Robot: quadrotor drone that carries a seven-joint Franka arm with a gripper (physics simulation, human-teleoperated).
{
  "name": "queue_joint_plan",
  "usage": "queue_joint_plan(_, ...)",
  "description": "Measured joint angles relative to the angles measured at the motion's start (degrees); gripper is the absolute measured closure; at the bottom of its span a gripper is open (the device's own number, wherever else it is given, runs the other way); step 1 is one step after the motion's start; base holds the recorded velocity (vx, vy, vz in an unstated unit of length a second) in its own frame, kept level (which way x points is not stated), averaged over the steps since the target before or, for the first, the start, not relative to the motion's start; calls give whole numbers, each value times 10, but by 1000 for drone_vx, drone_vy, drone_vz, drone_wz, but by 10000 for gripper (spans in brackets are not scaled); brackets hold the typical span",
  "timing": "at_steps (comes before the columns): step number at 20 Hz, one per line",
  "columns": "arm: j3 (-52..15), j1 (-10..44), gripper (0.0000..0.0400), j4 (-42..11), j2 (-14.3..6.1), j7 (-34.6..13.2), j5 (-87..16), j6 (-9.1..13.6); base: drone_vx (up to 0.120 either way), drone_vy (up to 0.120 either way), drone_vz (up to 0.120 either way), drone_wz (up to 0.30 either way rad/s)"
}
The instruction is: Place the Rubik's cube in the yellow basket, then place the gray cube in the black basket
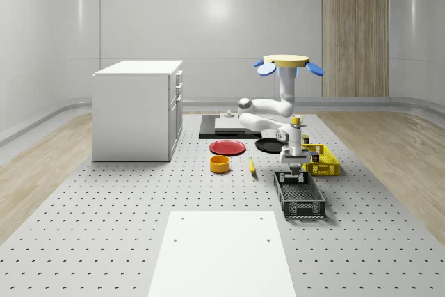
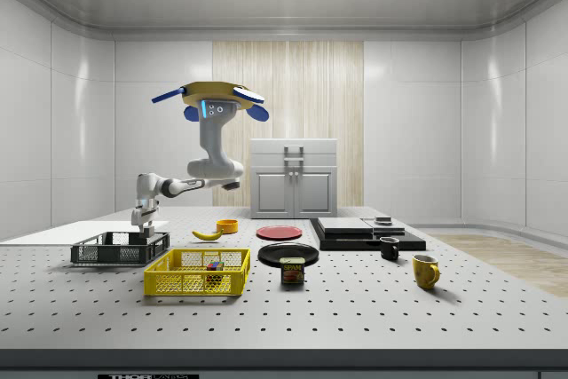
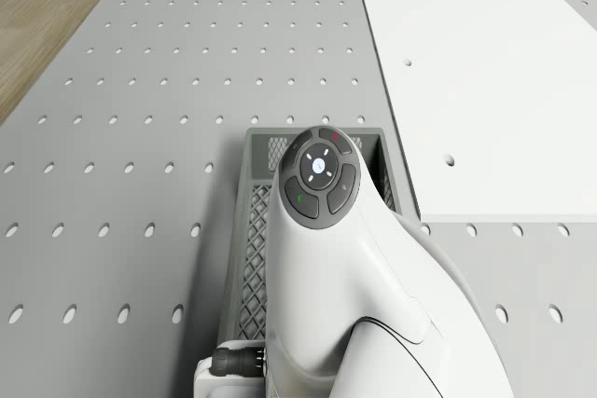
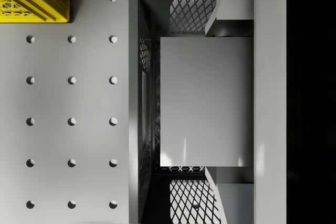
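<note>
My gripper is shut on the gray cube, with one finger on each of two opposite faces. The cube hangs over the inside of the black basket, near one end. In the whole-scene view the gripper points straight down into the black basket. The yellow basket stands beside it, and the Rubik's cube lies inside. The drone hovers high above the table, behind the baskets, with its arm reaching forward and down.
A white cabinet stands at the whole-scene view's left. A red plate, an orange bowl, a banana and a black plate lie left of the baskets. A can stands near the side view's middle and two mugs at its right.
</note>
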State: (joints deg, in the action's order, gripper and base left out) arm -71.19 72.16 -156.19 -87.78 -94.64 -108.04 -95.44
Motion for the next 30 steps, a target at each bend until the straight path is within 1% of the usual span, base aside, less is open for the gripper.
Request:
queue_joint_plan(6, 0, 0, 149, 0, -1, 0, 0, -1, 120, 0, 0, 0)
queue_joint_plan(7, 0, 0, 149, 0, -1, 0, 0, -1, 120, 0, -120, 0)
queue_joint_plan(13, 0, 1, 149, 0, -2, 0, 1, -1, 0, 0, -120, 0)
queue_joint_plan(17, 5, 2, 149, 2, -2, -1, -4, -4, 0, 0, -10, 0)
queue_joint_plan(24, 45, 11, 149, 18, 2, -1, -40, -22, 0, 0, 0, 0)
queue_joint_plan(25, 49, 12, 137, 19, 3, -1, -44, -23, 0, 0, 0, 0)
queue_joint_plan(26, 52, 13, 107, 21, 3, -1, -47, -25, 0, 0, 0, 0)
queue_joint_plan(28, 56, 14, 65, 23, 4, -1, -51, -26, 0, 0, 0, 0)
queue_joint_plan(30, 52, 12, 39, 21, 5, 0, -48, -24, 0, 0, 0, 0)
